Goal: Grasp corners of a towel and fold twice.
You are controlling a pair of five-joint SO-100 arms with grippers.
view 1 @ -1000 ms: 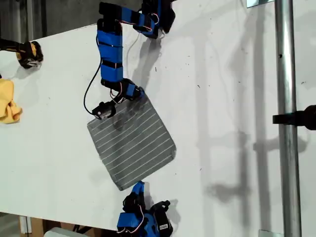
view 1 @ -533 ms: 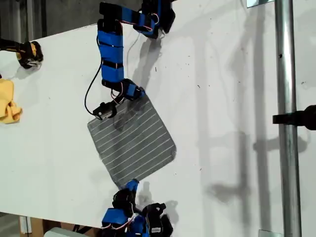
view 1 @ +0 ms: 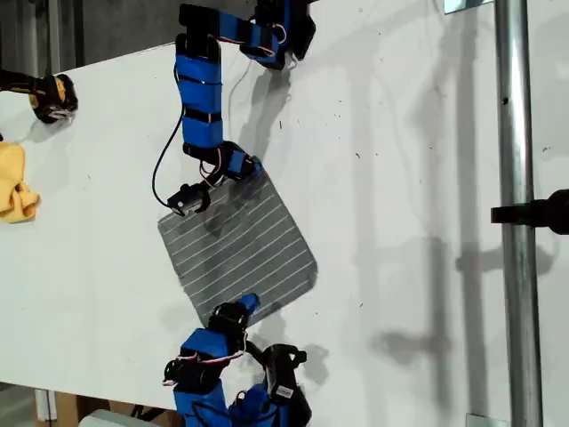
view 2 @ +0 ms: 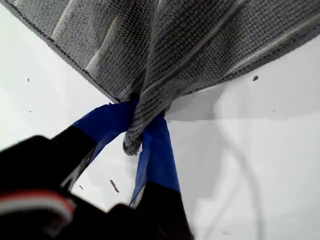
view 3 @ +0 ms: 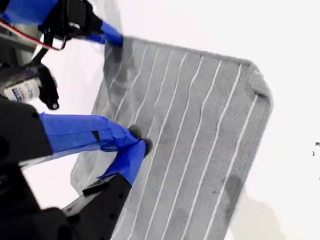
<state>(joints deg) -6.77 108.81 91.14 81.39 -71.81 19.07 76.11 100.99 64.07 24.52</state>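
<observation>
The grey white-striped towel [view 1: 244, 240] lies flat on the white table [view 1: 400, 178], turned like a diamond. My first gripper [view 1: 252, 169] is at its far corner and is shut on it. In the first wrist view that corner is bunched up [view 2: 150, 100] between the blue fingers of my first gripper [view 2: 140, 135]. My second gripper [view 1: 246, 305] is over the towel's near corner. In the second wrist view my second gripper [view 3: 135, 145] has its tips together on nothing, above the striped towel [view 3: 200, 140].
A small yellow cloth [view 1: 13, 182] lies at the exterior view's left edge, with a black-and-yellow object [view 1: 49, 96] beyond it. A metal pole [view 1: 516, 267] with a black clamp [view 1: 533, 213] runs down the exterior view's right.
The second arm has come in from the table's near edge, and its gripper has moved from beside the near corner to over the towel. The first arm has stayed at the far corner.
</observation>
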